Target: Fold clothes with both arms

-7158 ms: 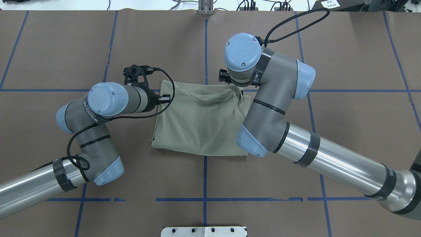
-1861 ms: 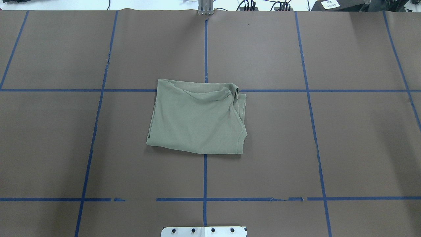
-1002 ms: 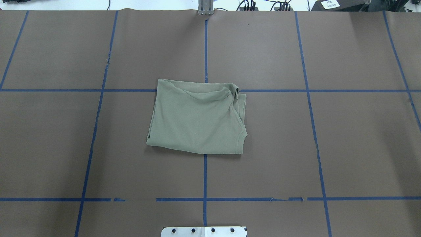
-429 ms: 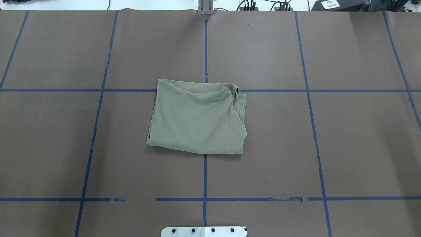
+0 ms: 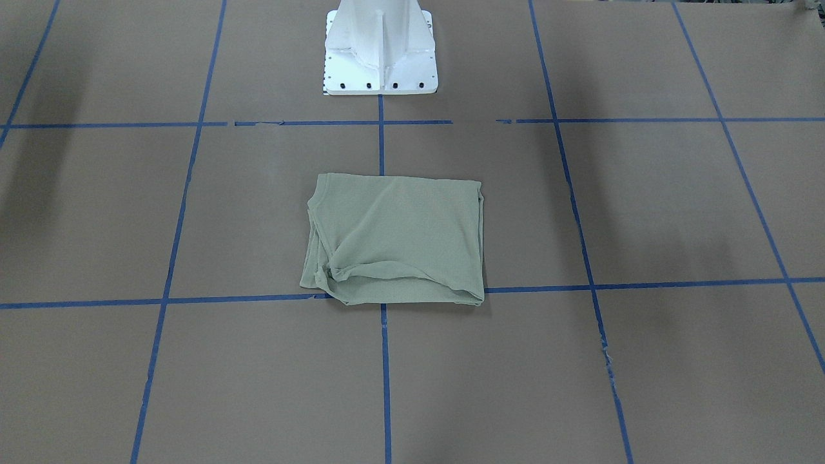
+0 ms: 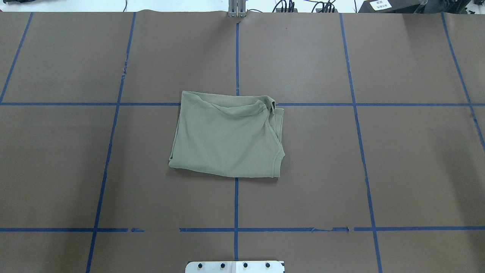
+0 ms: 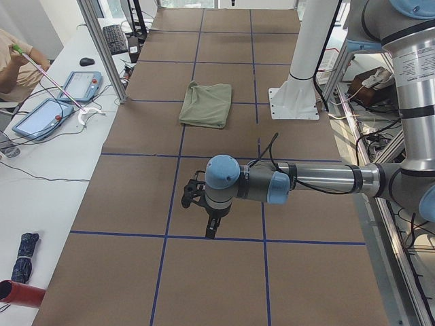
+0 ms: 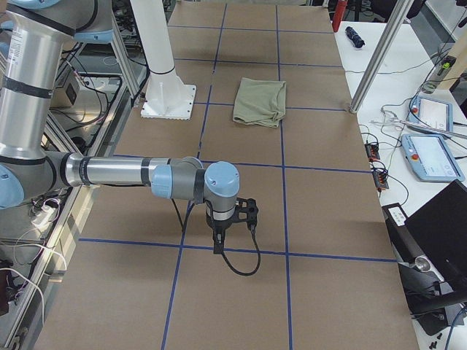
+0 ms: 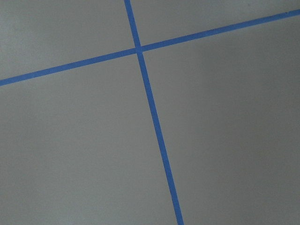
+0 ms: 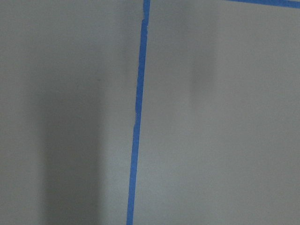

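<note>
The pale sage-green shirt (image 6: pixel 227 136) lies folded into a rough rectangle at the table's middle, with a bunched fold along its far edge; it also shows in the front view (image 5: pixel 396 238) and both side views (image 7: pixel 206 104) (image 8: pixel 260 101). No gripper touches it. My left gripper (image 7: pixel 193 197) hangs over the table near the left end, far from the shirt. My right gripper (image 8: pixel 246 213) hangs near the right end. Both show only in the side views, so I cannot tell whether they are open or shut. The wrist views show only brown table and blue tape.
The brown table (image 6: pixel 341 170) carries a grid of blue tape lines. The white pedestal base (image 5: pixel 380 45) stands at the robot's side. Side benches hold tablets (image 7: pixel 80 85) (image 8: pixel 433 157) and cables. A person (image 7: pixel 17 58) sits at the far-side bench.
Both arms, which were at the shirt's far corners 7.2 s ago, have left the overhead view. The shirt lies flatter and has not moved over the last two seconds.
</note>
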Motion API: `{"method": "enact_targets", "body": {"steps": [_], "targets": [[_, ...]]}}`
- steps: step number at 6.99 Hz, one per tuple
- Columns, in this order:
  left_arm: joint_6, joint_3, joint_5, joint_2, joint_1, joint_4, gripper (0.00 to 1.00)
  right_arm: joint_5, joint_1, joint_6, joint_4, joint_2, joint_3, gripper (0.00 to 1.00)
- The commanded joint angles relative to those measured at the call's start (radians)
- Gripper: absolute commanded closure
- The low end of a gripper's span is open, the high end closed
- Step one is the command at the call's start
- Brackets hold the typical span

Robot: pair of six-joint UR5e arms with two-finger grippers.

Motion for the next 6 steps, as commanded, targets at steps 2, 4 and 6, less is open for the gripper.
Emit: {"method": "enact_targets", "body": {"steps": [2, 4, 6], "targets": [[0.0, 0.001, 0.0, 0.0, 0.0, 0.0, 0.0, 0.0, 0.0, 0.0, 0.001, 0.0, -0.006, 0.0], [0.0, 0.002, -0.001, -0.001, 0.0, 0.0, 0.0, 0.0, 0.0, 0.0, 0.001, 0.0, -0.01, 0.0], [0.0, 0.002, 0.0, -0.001, 0.002, 0.0, 0.0, 0.0, 0.0, 0.0, 0.001, 0.0, -0.015, 0.0]]}}
